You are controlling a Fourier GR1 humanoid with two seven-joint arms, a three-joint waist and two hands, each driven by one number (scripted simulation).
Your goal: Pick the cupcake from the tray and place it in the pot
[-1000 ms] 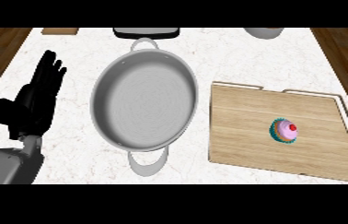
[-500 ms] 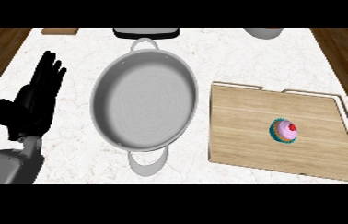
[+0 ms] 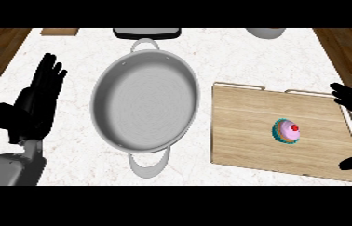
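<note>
Cupcake (image 3: 288, 131) upright on tray (image 3: 247, 127); left robot hand (image 3: 34, 106) fingers straight; right robot hand (image 3: 341, 94) state unclear.

Black appliance (image 3: 148, 33), white cup (image 3: 265, 32)

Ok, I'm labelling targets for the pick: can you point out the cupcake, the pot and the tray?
cupcake (image 3: 288, 130), head view, on its pink frosting just below the red cherry.
pot (image 3: 145, 99), head view, on the bare middle of its inner base.
tray (image 3: 244, 127), head view, on bare wood left of the cupcake.
</note>
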